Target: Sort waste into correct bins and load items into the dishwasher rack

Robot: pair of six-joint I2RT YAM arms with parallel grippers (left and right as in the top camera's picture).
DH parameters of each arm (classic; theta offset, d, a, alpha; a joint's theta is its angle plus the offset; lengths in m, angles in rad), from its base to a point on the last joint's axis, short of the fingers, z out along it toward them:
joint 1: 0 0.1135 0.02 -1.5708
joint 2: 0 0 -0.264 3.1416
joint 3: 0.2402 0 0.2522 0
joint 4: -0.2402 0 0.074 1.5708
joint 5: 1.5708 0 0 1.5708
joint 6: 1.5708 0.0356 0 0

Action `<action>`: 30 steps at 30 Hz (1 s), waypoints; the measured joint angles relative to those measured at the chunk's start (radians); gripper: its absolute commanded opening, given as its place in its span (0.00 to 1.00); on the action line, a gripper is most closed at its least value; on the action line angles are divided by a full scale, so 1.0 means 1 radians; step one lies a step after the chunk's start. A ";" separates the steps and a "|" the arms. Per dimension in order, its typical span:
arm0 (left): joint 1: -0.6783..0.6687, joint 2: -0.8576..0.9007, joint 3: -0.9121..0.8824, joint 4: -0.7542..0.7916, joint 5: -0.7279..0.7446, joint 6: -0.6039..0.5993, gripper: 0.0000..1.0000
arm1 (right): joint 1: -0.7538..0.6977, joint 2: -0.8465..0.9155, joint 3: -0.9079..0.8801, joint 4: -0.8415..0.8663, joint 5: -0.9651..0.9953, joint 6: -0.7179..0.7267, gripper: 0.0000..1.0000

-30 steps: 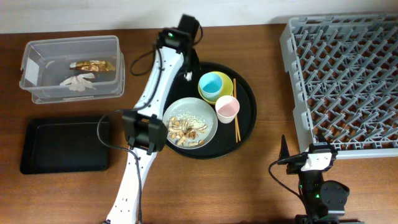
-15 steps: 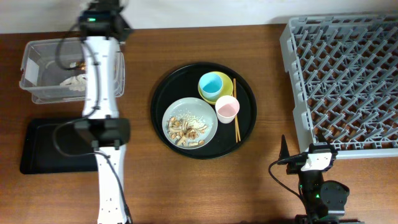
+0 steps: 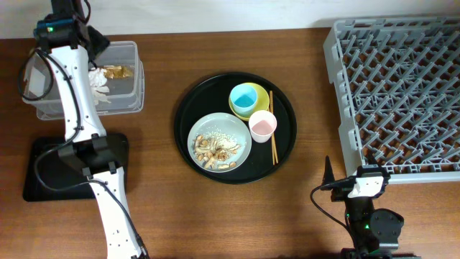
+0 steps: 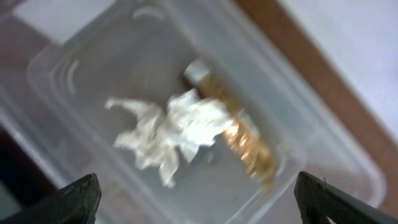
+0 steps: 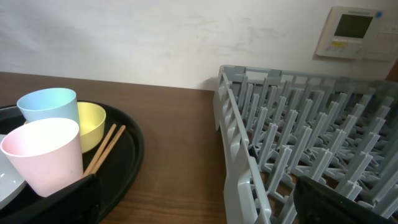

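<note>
My left gripper (image 3: 95, 42) hangs open over the clear box (image 3: 133, 52), nothing between its fingers (image 4: 81, 198). Below it, in the box (image 4: 74, 68), lie crumpled white paper (image 4: 171, 127) and a gold-brown wrapper (image 4: 250, 144). On the round black tray (image 3: 286, 155), the grey-green plate (image 3: 233, 131) carries food scraps (image 3: 214, 150). A blue cup (image 3: 246, 97) stands in the yellow bowl (image 3: 264, 94), with a pink cup (image 3: 262, 126) beside it. My right gripper (image 3: 357, 178) rests open and empty at the near edge of the dishwasher rack (image 3: 399, 93). The black rectangular tray (image 3: 54, 176) lies front left.
Wooden chopsticks (image 3: 272, 147) lie on the round tray, right of the pink cup (image 5: 43, 155). The rack's wall (image 5: 239, 155) rises close on my right gripper's right side. My left arm's elbow (image 3: 90, 151) hangs over the black rectangular tray.
My left arm has swung from the round tray's far edge leftward to above the clear box, and its jaws have opened. The right arm has not moved.
</note>
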 measured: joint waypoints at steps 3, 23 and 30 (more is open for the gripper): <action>-0.001 -0.003 0.000 -0.065 0.004 0.000 0.99 | 0.000 0.000 0.000 0.000 0.000 0.000 0.98; -0.051 -0.604 -0.269 -0.137 0.561 0.324 0.99 | 0.000 0.000 0.000 0.000 0.000 0.000 0.98; -0.138 -0.982 -0.883 -0.138 0.437 0.309 0.99 | 0.000 0.000 0.000 0.000 0.000 0.001 0.98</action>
